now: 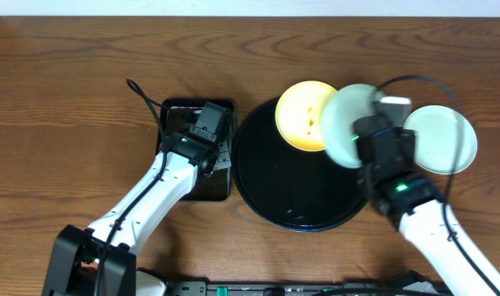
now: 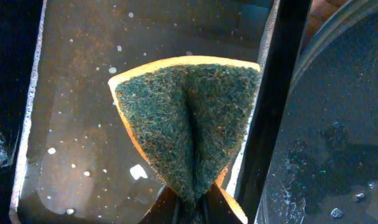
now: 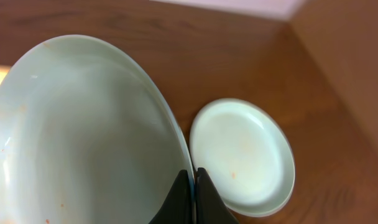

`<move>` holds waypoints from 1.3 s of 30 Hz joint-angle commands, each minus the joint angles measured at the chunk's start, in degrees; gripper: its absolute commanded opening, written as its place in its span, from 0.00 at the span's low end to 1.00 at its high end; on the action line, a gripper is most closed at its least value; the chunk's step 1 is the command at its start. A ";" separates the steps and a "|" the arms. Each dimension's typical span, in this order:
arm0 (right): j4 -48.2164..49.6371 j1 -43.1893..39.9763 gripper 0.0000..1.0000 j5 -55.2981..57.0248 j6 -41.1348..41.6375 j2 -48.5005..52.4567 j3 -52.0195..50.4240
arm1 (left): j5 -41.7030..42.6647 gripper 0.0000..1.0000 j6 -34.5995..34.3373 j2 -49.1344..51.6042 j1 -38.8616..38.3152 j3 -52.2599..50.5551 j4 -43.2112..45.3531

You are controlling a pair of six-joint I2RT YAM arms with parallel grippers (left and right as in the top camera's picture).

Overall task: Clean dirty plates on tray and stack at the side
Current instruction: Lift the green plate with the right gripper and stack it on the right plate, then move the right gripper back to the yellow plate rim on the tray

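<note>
**A:** From above, where does everything lie?

**B:** The round tray (image 1: 266,185) sits mid-desk (image 1: 61,90), a little toward the right edge. A yellow plate (image 1: 298,115) lies at its far rim. The right gripper (image 1: 372,136) carries a blue-green plate (image 1: 344,123), blurred, over the tray's far right rim, and it hides part of the yellow one. A second blue-green plate (image 1: 443,140) lies flat on the wood just right of the tray, nearer the desk's right edge.

**A:** And the other arm?

**B:** The left gripper (image 1: 202,131) hangs over the rectangular tray (image 1: 174,115), just beside the round tray's left side.

**A:** Its wrist camera?

**B:** The fingers pinch a folded sponge (image 2: 189,124), its green scouring face toward the lens and its edge yellow, above the rectangular tray's wet floor. The round tray's rim shows at the right.

**A:** The right wrist?

**B:** The fingers are pressed together on the carried plate's rim. Faint orange specks dot that plate's left side. The second plate lies on the desk beyond, apart from it.
</note>
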 commanded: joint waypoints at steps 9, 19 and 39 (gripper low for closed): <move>3.30 -30.99 0.01 -19.12 14.43 4.74 0.98 | -0.92 0.08 0.98 -0.07 0.22 -0.44 -0.17; 6.99 -45.97 0.01 -28.94 14.78 11.78 0.98 | -0.92 0.08 0.98 -0.07 0.22 -0.44 -0.17; 10.60 -25.86 0.50 -64.61 -8.39 15.72 1.16 | -0.90 0.08 0.98 -0.07 0.22 -0.44 -0.17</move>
